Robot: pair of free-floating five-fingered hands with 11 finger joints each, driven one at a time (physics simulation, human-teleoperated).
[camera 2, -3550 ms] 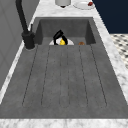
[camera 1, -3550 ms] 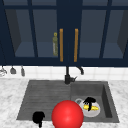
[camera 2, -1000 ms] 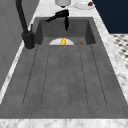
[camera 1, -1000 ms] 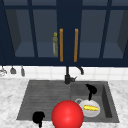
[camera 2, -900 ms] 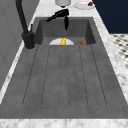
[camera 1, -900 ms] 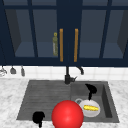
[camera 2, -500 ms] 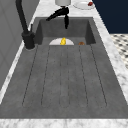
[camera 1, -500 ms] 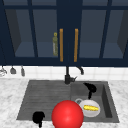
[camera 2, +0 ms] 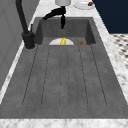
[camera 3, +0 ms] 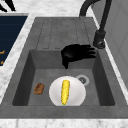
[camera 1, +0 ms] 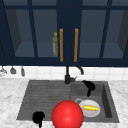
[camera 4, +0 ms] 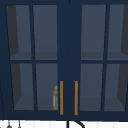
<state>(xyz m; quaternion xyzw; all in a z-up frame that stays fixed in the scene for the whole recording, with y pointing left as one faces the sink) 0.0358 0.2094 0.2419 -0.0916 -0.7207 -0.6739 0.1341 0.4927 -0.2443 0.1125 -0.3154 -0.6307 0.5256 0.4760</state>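
My right hand [camera 1: 88,86] hovers open over the sink basin [camera 3: 100,82], holding nothing. In the right side view this hand [camera 3: 75,53] floats at rim height, its straight fingers pointing toward the faucet base [camera 3: 99,40] and its thumb hanging down. Below it a white plate [camera 3: 77,96] lies on the basin floor with a yellow corn cob [camera 3: 65,91] on it. The corn cob [camera 1: 91,108] lies across the plate [camera 1: 86,113] in the front view. My left hand [camera 1: 38,117] hangs idle at the sink's front left corner, open and holding nothing.
A large red ball [camera 1: 67,115] shows at the sink's front edge. A small brown item [camera 3: 39,88] lies on the basin floor beside the plate. The ribbed drainboard [camera 2: 65,80] lies left of the basin. A closed glass-door cabinet [camera 4: 67,62] holds a bottle [camera 4: 55,98].
My right hand has risen from just above the plate and corn to rim height, drifting back toward the faucet. The corn stays on the plate. The left hand has not moved.
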